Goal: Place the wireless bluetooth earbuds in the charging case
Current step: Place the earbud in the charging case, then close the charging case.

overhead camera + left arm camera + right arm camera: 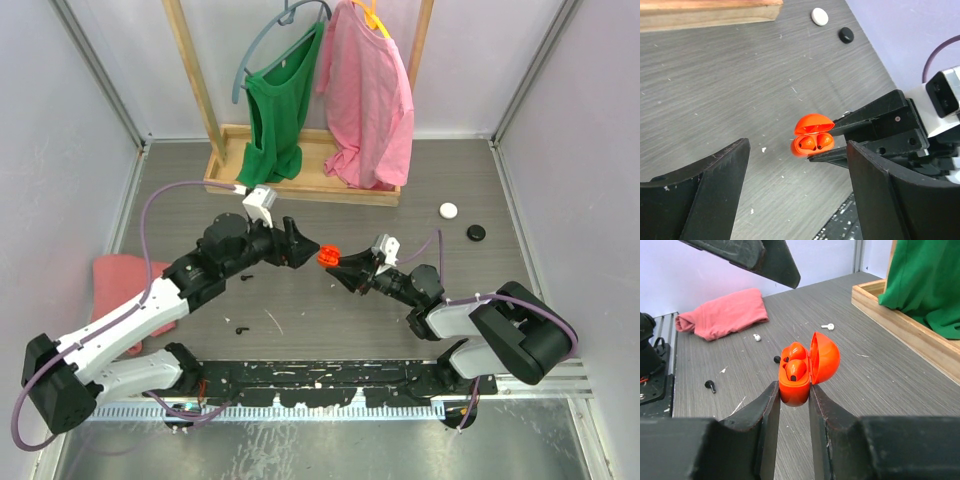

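The right gripper (793, 388) pinches the base of the open orange charging case (824, 357). Two orange-red earbuds (795, 367) lie inside it, seemingly fully seated. The left gripper (799, 145) stands wide open, with the case just beyond its fingertips, apart.

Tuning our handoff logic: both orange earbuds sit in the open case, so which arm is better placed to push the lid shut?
Left, probably. The right gripper is shut on the charging case, so it cannot reach the lid. The left gripper hangs open and empty beside the case, facing the lid.
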You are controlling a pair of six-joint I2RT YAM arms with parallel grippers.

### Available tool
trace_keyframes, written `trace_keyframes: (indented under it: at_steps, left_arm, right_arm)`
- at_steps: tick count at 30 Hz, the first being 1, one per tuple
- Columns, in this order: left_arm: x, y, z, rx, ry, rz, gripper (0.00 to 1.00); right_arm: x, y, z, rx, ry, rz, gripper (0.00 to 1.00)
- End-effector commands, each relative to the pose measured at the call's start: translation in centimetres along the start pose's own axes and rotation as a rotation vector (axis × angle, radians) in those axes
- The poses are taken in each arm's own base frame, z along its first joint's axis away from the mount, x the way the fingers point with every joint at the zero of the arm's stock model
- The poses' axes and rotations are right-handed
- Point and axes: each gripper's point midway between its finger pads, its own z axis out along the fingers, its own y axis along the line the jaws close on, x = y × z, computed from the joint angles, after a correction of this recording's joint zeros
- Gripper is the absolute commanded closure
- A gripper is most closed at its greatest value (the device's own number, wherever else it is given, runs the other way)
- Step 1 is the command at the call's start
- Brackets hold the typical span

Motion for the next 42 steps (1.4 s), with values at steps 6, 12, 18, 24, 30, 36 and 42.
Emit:
trace_keyframes:
  at_steps: [6,12,18,24,30,36,42]
  left_arm:
    - [-0.4,-2.6,0.2,0.199,0.091,-0.215,0.2]
    - [0.3,-3.4,1.2,0.258,0.137,-0.281,0.2]
    - [0.2,-4.8,1.7,0.336,0.158,-0.354,0.24]
    - [0.8,-5.2,2.2,0.37,0.183,-0.394,0.29]
    - [0.3,-5.6,2.1,0.401,0.168,-0.389,0.35]
    - [-1.0,-5.8,1.1,0.417,0.111,-0.342,0.38]
    - [-1.8,-5.9,0.2,0.436,0.062,-0.309,0.39]
  right_arm:
    - [-4.9,2.5,1.0,-0.148,-0.154,-0.044,0.99]
    - [-5.8,3.0,1.1,-0.177,-0.174,-0.054,0.99]
    - [-6.0,3.3,1.3,-0.196,-0.177,-0.049,0.99]
    - [-6.2,3.5,1.3,-0.211,-0.178,-0.047,0.99]
    - [-5.9,3.7,1.3,-0.222,-0.169,-0.038,0.99]
    - [-5.5,3.8,1.4,-0.235,-0.156,-0.03,0.99]
    - [-5.2,4.2,1.4,-0.261,-0.142,-0.018,0.99]
